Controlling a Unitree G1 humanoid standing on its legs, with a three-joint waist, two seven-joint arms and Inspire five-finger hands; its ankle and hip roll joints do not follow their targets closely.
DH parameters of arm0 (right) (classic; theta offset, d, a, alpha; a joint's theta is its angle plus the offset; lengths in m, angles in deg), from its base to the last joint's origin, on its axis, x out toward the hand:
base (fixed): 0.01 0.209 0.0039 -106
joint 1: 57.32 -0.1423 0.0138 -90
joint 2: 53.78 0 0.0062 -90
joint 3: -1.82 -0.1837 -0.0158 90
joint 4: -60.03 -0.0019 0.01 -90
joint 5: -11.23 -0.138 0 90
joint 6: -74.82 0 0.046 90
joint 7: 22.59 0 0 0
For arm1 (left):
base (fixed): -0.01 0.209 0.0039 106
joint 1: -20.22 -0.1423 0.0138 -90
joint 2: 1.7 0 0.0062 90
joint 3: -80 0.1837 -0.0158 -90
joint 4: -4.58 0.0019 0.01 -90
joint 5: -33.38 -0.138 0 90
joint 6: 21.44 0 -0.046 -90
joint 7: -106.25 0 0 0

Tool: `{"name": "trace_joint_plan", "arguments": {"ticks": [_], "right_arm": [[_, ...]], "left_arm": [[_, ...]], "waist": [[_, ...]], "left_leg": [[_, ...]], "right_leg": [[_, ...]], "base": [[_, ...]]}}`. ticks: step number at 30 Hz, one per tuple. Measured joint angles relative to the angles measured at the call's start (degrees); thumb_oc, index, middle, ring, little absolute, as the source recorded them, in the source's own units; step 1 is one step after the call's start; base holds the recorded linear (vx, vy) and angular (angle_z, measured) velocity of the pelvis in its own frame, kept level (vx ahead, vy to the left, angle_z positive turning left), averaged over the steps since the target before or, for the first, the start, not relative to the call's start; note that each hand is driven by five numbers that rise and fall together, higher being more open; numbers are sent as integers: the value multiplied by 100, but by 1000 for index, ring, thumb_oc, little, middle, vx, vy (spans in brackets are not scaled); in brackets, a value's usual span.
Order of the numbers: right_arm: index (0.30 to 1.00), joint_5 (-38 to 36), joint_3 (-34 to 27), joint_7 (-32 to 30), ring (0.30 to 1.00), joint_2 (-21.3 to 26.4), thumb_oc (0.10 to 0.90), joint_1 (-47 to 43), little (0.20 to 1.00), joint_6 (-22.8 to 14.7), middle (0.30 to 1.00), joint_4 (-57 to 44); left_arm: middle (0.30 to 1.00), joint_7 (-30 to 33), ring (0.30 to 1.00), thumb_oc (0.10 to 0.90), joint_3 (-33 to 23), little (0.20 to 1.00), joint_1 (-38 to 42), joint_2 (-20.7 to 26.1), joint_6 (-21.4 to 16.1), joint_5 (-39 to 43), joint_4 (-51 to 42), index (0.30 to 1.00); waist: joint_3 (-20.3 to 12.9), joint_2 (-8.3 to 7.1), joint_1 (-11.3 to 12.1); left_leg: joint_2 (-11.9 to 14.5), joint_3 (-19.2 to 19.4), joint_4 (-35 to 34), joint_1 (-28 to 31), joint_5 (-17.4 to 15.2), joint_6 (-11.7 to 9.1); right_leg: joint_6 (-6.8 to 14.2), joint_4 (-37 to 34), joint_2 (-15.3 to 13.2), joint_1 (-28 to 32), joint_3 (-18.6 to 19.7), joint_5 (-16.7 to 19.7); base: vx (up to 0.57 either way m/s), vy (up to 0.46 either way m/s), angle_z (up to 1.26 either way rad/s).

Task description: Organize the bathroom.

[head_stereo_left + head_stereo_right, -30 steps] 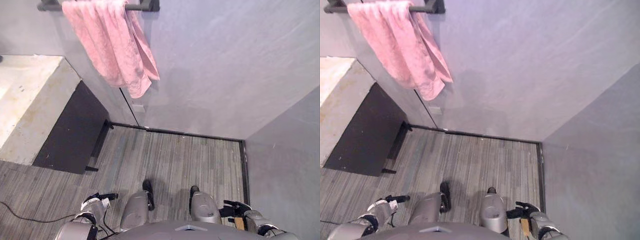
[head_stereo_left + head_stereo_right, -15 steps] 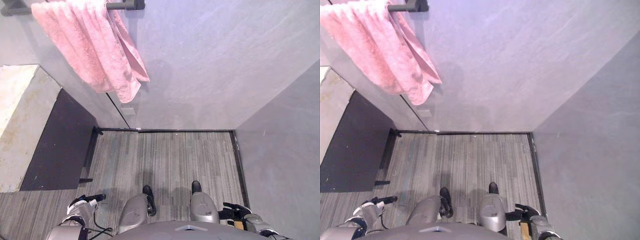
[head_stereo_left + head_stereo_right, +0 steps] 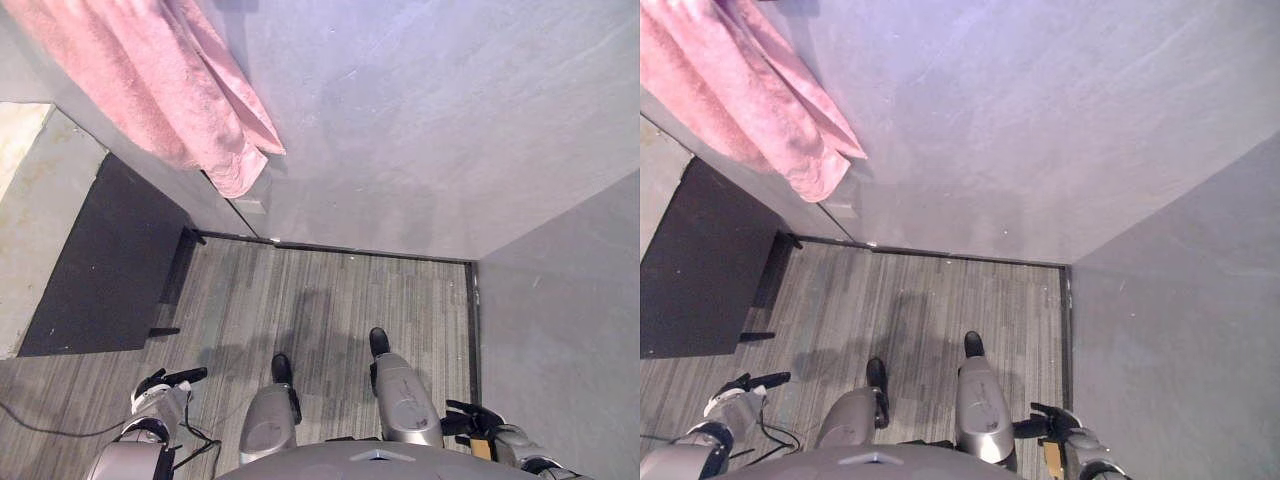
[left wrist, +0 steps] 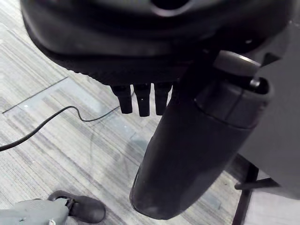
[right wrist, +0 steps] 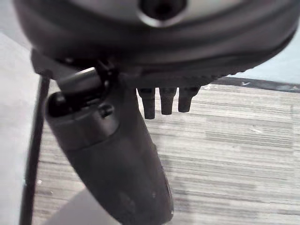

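A pink towel (image 3: 170,90) hangs in folds against the grey wall at the upper left, its lower corner reaching down to about the counter's level. My left hand (image 3: 165,385) hangs low at the lower left above the floor, fingers (image 4: 140,101) straight, thumb (image 4: 187,154) out, nothing in it. My right hand (image 3: 470,418) hangs low at the lower right, close to the side wall. Its fingers (image 5: 161,103) are straight too, and its thumb (image 5: 117,164) holds nothing.
A pale counter top (image 3: 30,200) with a black side panel (image 3: 110,260) stands at the left, on thin black legs. Grey striped floor planks (image 3: 340,300) run to a black baseboard (image 3: 370,255). A second grey wall (image 3: 560,340) closes the right side.
The camera has moved: the whole picture shifted, the towel now fills the upper left corner and its dark rail has left the top edge. Both hands still hang low.
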Motion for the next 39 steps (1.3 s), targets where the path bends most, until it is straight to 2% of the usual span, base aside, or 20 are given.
{"name": "trace_joint_plan", "arguments": {"ticks": [2,3,4,6,7,8,9,12,16,18,20,21,24,28,29,30,32,36,39], "right_arm": [[900,-136,-8,-71,900,49,800,2,900,-116,900,-152],[900,-184,4,-131,900,111,800,25,900,-110,900,-403],[900,-314,-10,-359,900,326,800,366,900,70,900,-1807],[900,-357,-78,-497,900,434,800,560,900,-108,900,-2980],[900,-319,-173,-618,900,470,800,665,900,41,900,-3821],[900,-294,-238,-672,900,541,800,856,900,27,900,-4537],[900,-70,-323,-639,900,594,800,934,900,-181,900,-5124],[900,421,-349,-584,900,595,800,540,900,-336,900,-5253],[900,811,-348,-194,900,944,800,157,900,-264,900,-5280],[900,808,-215,52,900,1360,800,6,900,-44,900,-5310],[900,802,-180,153,900,1557,800,-215,900,86,900,-5309],[900,794,-7,245,900,1713,800,-621,900,303,900,-5310],[900,782,219,255,900,1728,800,-1320,900,502,900,-5328],[900,788,639,199,900,1744,800,-2359,900,1073,900,-5353],[900,788,639,199,900,1744,800,-2359,900,1073,900,-5353],[900,780,972,105,900,1772,800,-2707,900,1409,900,-5323],[900,755,1319,-12,900,1767,800,-2989,900,1649,900,-5307],[900,653,1483,-21,900,1685,800,-3156,900,1720,900,-5314],[900,517,1780,-52,900,1627,800,-3365,900,1873,900,-5315]], "left_arm": [[900,3,900,800,-138,900,1,-11,-2,241,-70,900],[900,10,900,800,-292,900,-35,-18,-5,426,-258,900],[900,175,900,800,-559,900,-276,-17,-49,683,-1097,900],[900,235,900,800,-695,900,-516,85,-315,803,-1794,900],[900,350,900,800,-769,900,-655,117,-283,815,-2474,900],[900,358,900,800,-830,900,-836,145,-297,809,-3082,900],[900,315,900,800,-858,900,-877,271,-394,780,-3575,900],[900,324,900,800,-899,900,-686,546,-438,703,-3741,900],[900,375,900,800,-890,900,-514,625,-334,270,-3950,900],[900,573,900,800,-803,900,-466,634,-47,27,-4389,900],[900,691,900,800,-719,900,-385,649,47,-145,-4704,900],[900,890,900,800,-686,900,-233,650,173,-157,-4924,900],[900,934,900,800,-609,900,-9,706,318,-465,-5345,900],[900,551,900,800,-17,900,472,1339,502,-1269,-5844,900],[900,551,900,800,-17,900,472,1339,502,-1269,-5844,900],[900,545,900,800,25,900,815,1634,689,-1273,-5718,900],[900,576,900,800,58,900,1207,1828,818,-1274,-5523,900],[900,600,900,800,123,900,1587,1951,867,-1441,-5411,900],[900,664,900,800,391,900,1835,1971,965,-1474,-5362,900]], "waist": [[3,-13,-62],[3,-20,-95],[-13,-76,-107],[-104,-179,-120],[-135,-223,-116],[-153,-255,-115],[-262,-335,-101],[-579,-487,-94],[-688,-526,-70],[-697,-513,51],[-698,-513,114],[-698,-509,130],[-701,-505,207],[-704,-493,390],[-704,-493,390],[-704,-493,374],[-702,-485,359],[-703,-481,365],[-700,-473,379]], "left_leg": [[6,-1,-167,263,79,-9],[7,-4,-252,390,143,-81],[-11,51,-317,518,153,-102],[-39,99,-347,549,168,-90],[-72,126,-351,548,167,-90],[-91,111,-355,550,169,-87],[-101,104,-355,551,170,-86],[-113,109,-369,553,167,-83],[-111,129,-401,638,168,-82],[-101,145,-446,695,175,-71],[-92,140,-450,715,178,-67],[-94,141,-449,738,180,-66],[-78,137,-449,741,190,-75],[-53,105,-454,752,222,-80],[-53,105,-454,752,222,-80],[-65,93,-454,767,223,-79],[-67,98,-465,783,226,-76],[-72,101,-475,816,233,-76],[-75,64,-475,827,231,-77]], "right_leg": [[-8,-12,-1,242,-86,-103],[5,-4,-7,340,-108,-142],[53,-69,-45,453,-88,-141],[100,-210,-57,506,-9,-27],[119,-309,-60,545,5,21],[125,-383,-68,594,12,64],[141,-476,-65,648,10,100],[162,-582,-66,695,9,134],[212,-788,-93,851,13,232],[211,-940,-82,965,16,309],[211,-1020,-92,1017,13,351],[208,-1053,-73,1057,15,377],[179,-1094,-38,1074,17,420],[162,-1119,-22,1122,-23,452],[162,-1119,-22,1122,-23,452],[168,-1157,-35,1166,-36,467],[172,-1272,-36,1238,-35,532],[169,-1323,-39,1277,-33,562],[167,-1379,-43,1376,-100,559]], "base": [[125,14,17],[106,-1,8],[111,8,-8],[71,19,-14],[56,15,-1],[46,7,5],[36,1,7],[33,-5,1],[57,-39,0],[52,-39,-3],[57,-42,-1],[45,-38,-2],[37,-33,-2],[39,-2,5],[73,16,5],[61,16,2],[35,9,1],[45,10,0],[56,-39,9]]}}
